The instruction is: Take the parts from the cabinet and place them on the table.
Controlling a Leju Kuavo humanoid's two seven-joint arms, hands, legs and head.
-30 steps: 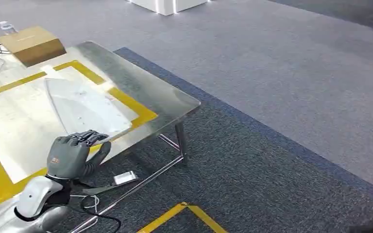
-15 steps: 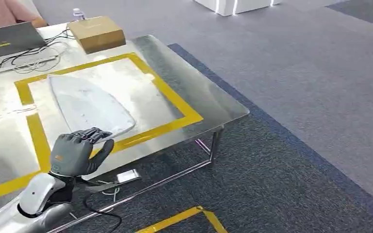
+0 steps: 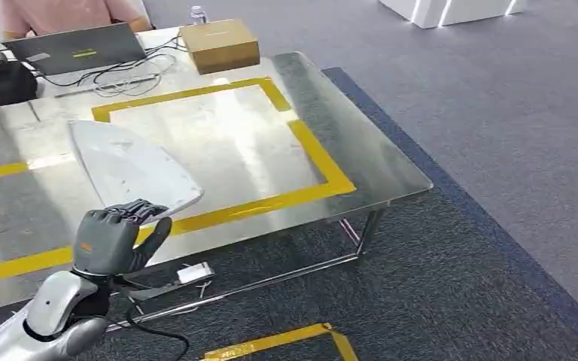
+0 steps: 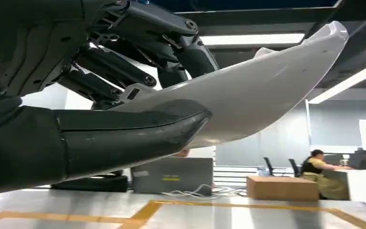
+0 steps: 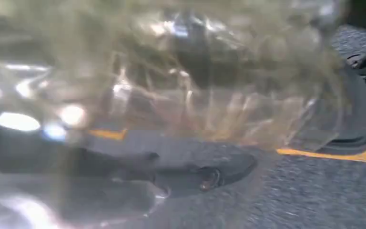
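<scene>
- The left hand (image 3: 113,239) is gripping the near edge of a white curved panel (image 3: 132,169); in the left wrist view the dark fingers (image 4: 138,71) are lying over the panel's (image 4: 267,90) top and the thick grey thumb (image 4: 128,131) is pressing from below.
- The panel is being held above the near left part of the steel table (image 3: 361,154), reaching away from the hand toward the far left and overlapping the yellow tape frame (image 3: 316,162) marked on the tabletop.
- The right hand (image 5: 124,191) is appearing in its wrist view as a blurred shape with a crinkled clear plastic mass (image 5: 195,81) in front; whether it is gripping anything cannot be told.
- On the table's far side, a brown cardboard box (image 3: 220,45), a laptop (image 3: 75,49), tangled cables (image 3: 132,75) and a black bag (image 3: 0,83) are sitting, with a person (image 3: 71,13) behind the laptop.
- Grey carpet (image 3: 497,113) is lying to the right of the table.
</scene>
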